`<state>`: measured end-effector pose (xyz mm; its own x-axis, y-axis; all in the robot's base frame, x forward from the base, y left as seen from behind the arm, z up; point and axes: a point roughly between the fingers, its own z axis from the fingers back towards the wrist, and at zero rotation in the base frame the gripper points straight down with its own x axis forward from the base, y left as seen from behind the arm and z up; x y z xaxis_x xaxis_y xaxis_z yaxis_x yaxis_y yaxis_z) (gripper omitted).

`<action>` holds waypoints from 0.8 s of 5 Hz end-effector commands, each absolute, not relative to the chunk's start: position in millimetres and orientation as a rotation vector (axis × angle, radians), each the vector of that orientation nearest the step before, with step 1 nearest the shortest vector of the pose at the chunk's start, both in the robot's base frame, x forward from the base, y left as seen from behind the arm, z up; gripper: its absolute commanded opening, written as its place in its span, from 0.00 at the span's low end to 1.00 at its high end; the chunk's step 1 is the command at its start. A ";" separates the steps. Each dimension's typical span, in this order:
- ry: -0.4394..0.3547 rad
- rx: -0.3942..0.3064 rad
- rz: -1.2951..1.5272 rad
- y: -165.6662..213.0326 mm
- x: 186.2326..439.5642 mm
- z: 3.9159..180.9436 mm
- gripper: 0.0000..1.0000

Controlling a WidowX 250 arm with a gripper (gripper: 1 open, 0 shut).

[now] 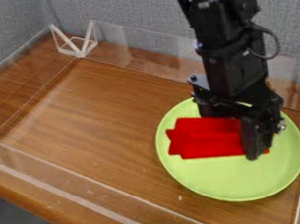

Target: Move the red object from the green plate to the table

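"Where was the red block (206, 139) seen?"

"Over the left half of the green plate (238, 180), as viewed, with one end close to the plate's left rim. Whether its underside was touched by the plate could not be told."

"And the pincer (229, 132)?"

"It was clamped on the block, by the look of it, though the far side of the grip was hidden by the block itself. The arm (226, 43) was seen standing upright above, over the plate's far edge."

"So which step was in hand?"

"The grasp, it was judged: the block was gripped, but its place on the bench (94, 119) was not yet reached."

"What was called for next?"

"A straight lift first, so that the plate's rim would be passed without being scraped. Then a carry past the plate's left edge was needed, short of the bench's front edge and well away from the wire stand (74, 42) at the far left corner. There the block was to be lowered flat and released only once it was borne by the wood."
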<state>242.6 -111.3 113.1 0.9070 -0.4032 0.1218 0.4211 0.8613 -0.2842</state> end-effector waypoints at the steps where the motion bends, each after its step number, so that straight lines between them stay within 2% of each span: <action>1: -0.093 -0.299 -0.413 -92.1 252.2 130.4 0.00; 3: -0.099 -0.267 -0.403 -55.4 257.1 127.8 0.00; 4: -0.108 -0.269 -0.371 -52.0 257.6 120.0 0.00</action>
